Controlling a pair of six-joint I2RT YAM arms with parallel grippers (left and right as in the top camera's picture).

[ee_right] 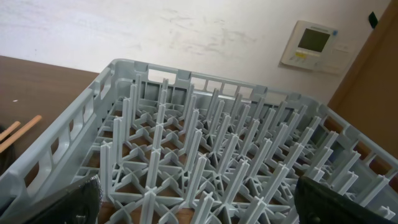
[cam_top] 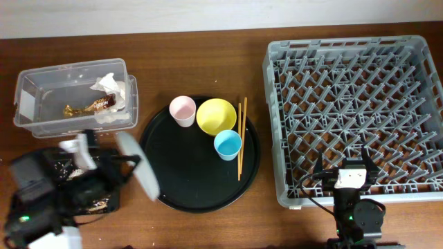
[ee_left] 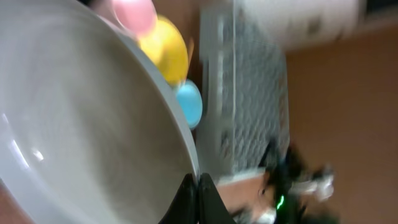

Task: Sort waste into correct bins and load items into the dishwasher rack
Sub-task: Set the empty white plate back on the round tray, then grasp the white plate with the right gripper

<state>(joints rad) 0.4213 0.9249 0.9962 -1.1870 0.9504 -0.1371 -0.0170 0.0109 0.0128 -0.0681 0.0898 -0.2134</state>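
My left gripper (cam_top: 127, 161) is shut on the rim of the grey round plate (cam_top: 147, 181) and holds it tilted on edge over the left rim of the round black tray (cam_top: 194, 187). In the left wrist view the plate (ee_left: 81, 118) fills the left side, with the jaws (ee_left: 199, 186) closed on its rim. The pink cup (cam_top: 183, 111), yellow bowl (cam_top: 216, 115), light-blue cup (cam_top: 227, 144) and chopsticks (cam_top: 241, 137) sit on the round tray. The clear box (cam_top: 41, 104) holds the white napkin (cam_top: 111, 86) and the gold-brown wrapper (cam_top: 86, 107). My right gripper (cam_top: 353, 166) is open and empty over the front edge of the dishwasher rack (cam_top: 277, 76).
The shallow black tray (cam_top: 66, 168) with food scraps lies mostly hidden under my left arm at the front left. The rack (ee_right: 205, 137) fills the right wrist view, between the spread fingers (ee_right: 205, 211). The chopstick tips (ee_right: 18, 134) show at its left.
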